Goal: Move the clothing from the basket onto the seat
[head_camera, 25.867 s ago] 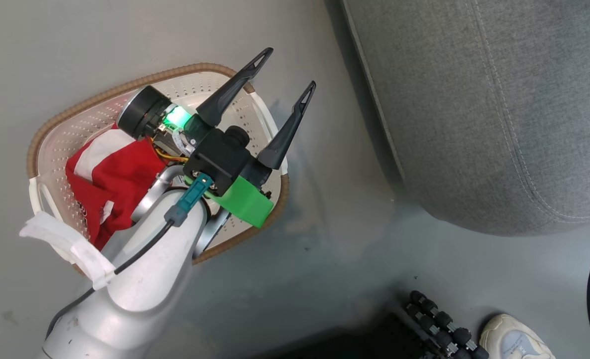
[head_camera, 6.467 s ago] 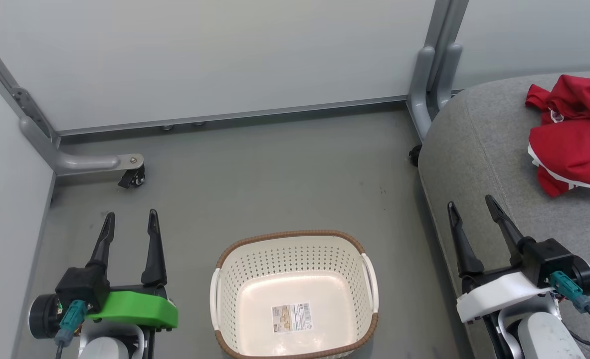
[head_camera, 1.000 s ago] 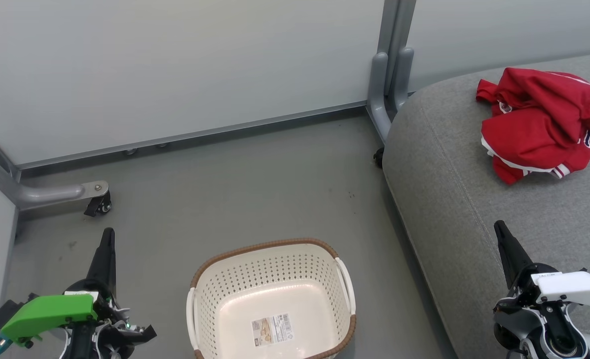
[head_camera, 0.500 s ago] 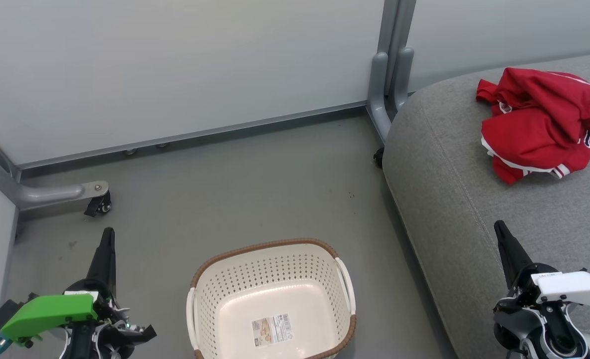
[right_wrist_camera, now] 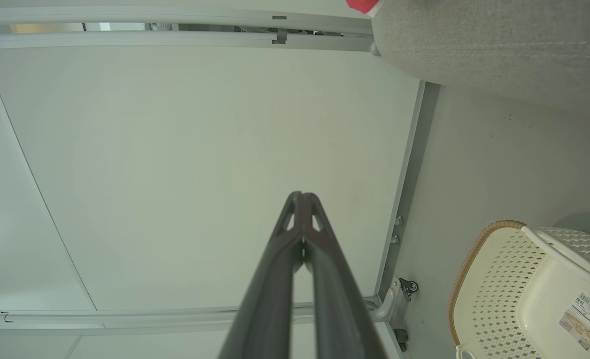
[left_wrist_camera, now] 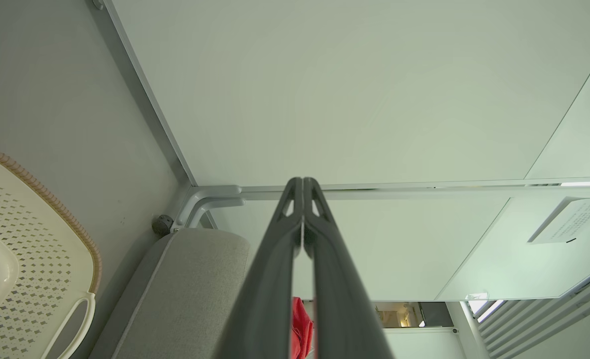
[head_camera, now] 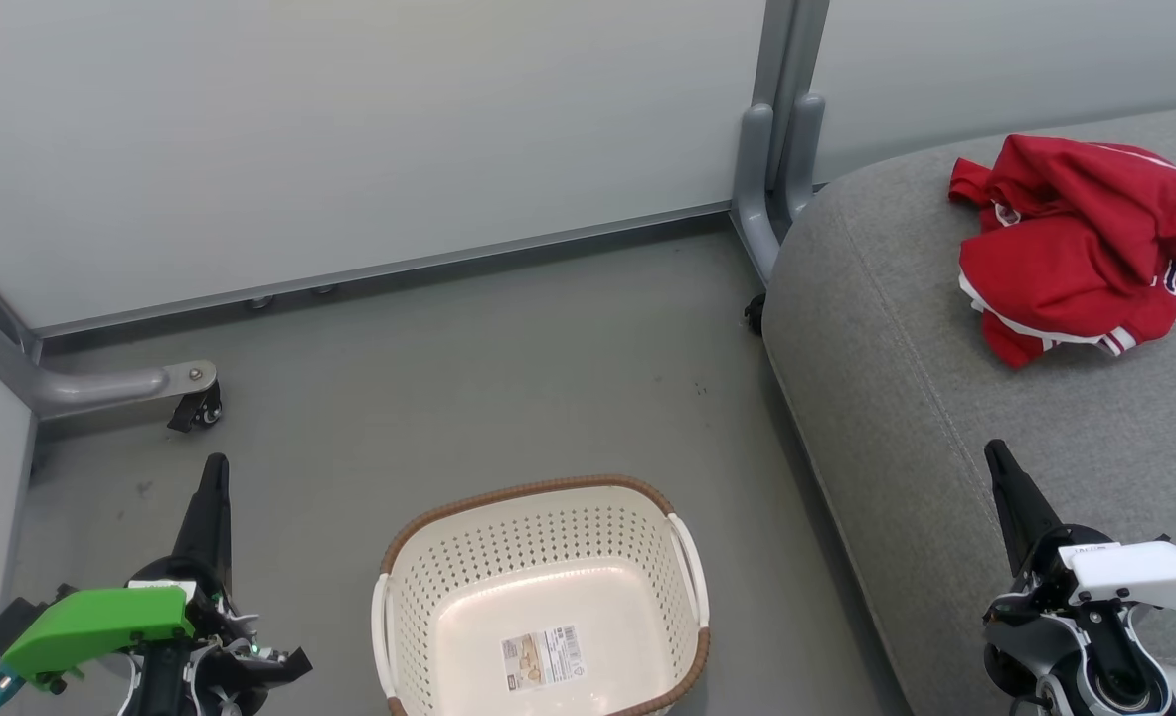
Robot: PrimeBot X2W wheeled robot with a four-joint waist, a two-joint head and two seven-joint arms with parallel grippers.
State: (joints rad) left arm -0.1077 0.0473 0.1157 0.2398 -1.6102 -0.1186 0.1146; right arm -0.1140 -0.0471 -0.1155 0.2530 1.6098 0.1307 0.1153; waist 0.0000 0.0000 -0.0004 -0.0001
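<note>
- Lying crumpled at the far right, the clothing (head_camera: 1075, 249) rested on the seat (head_camera: 906, 428), no longer in the basket (head_camera: 533, 486).
- The basket stood empty on the floor (head_camera: 468, 378), near centre, left of the seat.
- The left gripper (head_camera: 214, 469), near left, had its fingers (head_camera: 208, 517) pressed together, empty; earlier they stood apart.
- The right gripper (head_camera: 995, 455), near right over the seat, was likewise closed and empty.
- Nothing shifted over the last second.
</note>
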